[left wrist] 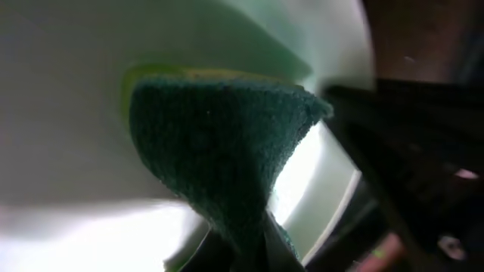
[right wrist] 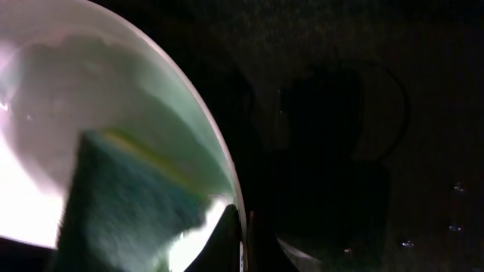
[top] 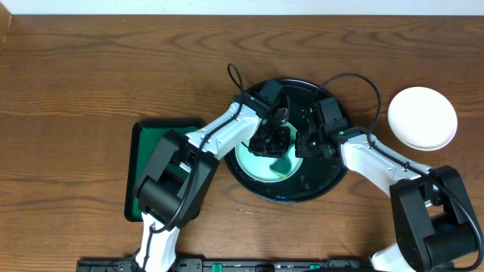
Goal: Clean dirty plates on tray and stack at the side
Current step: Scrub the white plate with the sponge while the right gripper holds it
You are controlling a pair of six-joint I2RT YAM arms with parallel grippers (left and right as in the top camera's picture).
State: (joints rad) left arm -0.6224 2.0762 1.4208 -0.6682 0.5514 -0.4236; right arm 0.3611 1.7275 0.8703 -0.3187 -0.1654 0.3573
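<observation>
Left gripper (top: 274, 140) clamped sponge (left wrist: 219, 151) on mint plate (top: 249, 162) in tray (top: 302, 187). Right gripper (top: 306, 143) sat at rim; couldn't tell grip.

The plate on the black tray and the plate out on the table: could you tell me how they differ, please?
The mint-green plate sits in the black tray; the white plate sits on the table, right of the tray. A green sponge is pressed on the mint-green plate; the white plate has nothing on it. Both are small and round.
</observation>
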